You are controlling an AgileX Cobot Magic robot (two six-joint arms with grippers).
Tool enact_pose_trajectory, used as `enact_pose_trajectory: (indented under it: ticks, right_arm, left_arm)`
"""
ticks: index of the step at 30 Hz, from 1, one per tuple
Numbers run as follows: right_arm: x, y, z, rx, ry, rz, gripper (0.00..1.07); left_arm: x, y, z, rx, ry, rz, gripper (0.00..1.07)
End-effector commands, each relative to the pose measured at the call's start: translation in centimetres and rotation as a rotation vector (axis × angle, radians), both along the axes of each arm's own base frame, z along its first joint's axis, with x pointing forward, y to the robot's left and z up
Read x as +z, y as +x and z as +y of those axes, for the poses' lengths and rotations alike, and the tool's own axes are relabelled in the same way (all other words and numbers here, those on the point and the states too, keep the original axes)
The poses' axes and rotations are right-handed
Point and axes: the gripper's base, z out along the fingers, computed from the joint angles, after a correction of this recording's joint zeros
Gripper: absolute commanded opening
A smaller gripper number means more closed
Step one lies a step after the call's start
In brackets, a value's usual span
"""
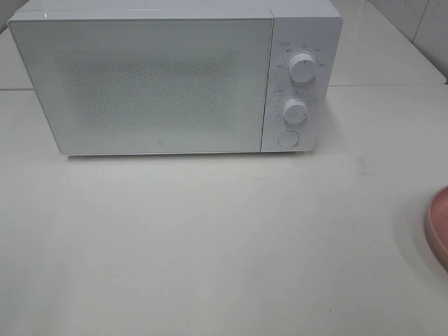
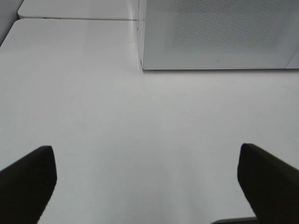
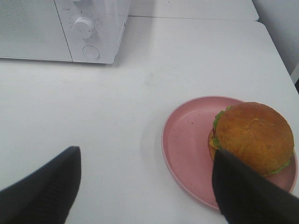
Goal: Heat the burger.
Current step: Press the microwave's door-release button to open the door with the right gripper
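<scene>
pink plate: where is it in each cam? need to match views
Exterior high: only a sliver of the pink plate, cut off at the right edge of the picture, to the right of and nearer than the microwave.
Left wrist: not in it.
Right wrist: most of the pink plate shows, with the burger on it.
Shared landmark: the microwave, in all three views.

The microwave (image 1: pixel 161 84) looks glossy white plastic; the table (image 1: pixel 210 245) smooth and matt; the plate (image 3: pixel 187 135) matt plastic; the burger (image 3: pixel 254 135) bun shines faintly
</scene>
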Motion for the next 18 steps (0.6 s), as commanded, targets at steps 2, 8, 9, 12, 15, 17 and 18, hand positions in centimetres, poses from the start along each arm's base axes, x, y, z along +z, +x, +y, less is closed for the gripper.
enact_pose_trajectory:
  ticks: [2,8,9,12,15,17,18]
  right_arm:
    - [0.08,-0.29,-0.01,0.008,-0.007,-0.040,0.75]
    - [0.08,-0.29,-0.01,0.008,-0.007,-0.040,0.75]
    - [0.08,-0.29,-0.01,0.008,-0.007,-0.040,0.75]
    - [0.08,-0.29,-0.01,0.008,-0.007,-0.040,0.75]
    - [0.09,-0.29,0.00,0.008,-0.007,-0.041,0.75]
    - [0.70,-0.31,0.01,0.005,0.004,-0.067,0.75]
    - [0.70,-0.31,0.01,0.005,0.004,-0.067,0.75]
  left_arm:
    - [0.04,-0.25,0.05,0.001,-0.004,-0.033,0.98]
    - [0.04,-0.25,0.05,0.001,-0.004,-0.033,0.98]
    - [0.04,-0.25,0.05,0.001,-0.004,-0.033,0.98]
    - [0.04,-0.25,0.05,0.001,-0.004,-0.033,0.98]
    - [0.04,-0.25,0.05,0.001,-0.004,-0.033,0.98]
    - [0.04,-0.25,0.05,0.001,-0.004,-0.033,0.98]
    - [0.04,-0.25,0.05,0.001,-0.004,-0.033,0.98]
